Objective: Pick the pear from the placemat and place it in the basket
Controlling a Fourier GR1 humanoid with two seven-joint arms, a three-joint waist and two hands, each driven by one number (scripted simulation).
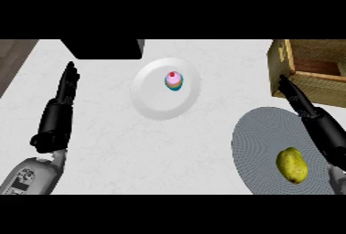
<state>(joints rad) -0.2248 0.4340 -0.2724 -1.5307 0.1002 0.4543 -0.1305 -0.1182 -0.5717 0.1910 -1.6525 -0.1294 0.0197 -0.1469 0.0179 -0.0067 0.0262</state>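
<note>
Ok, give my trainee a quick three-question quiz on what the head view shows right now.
1. True or false: the pear already lies in the basket.
2. What sits on the white plate? A) cupcake B) apple C) spoon
3. Fill in: the pear rests on the grey ____.

Key:
1. False: it lies on the placemat, and neither the right robot hand nor the left robot hand holds it.
2. A, the cupcake.
3. placemat
</note>
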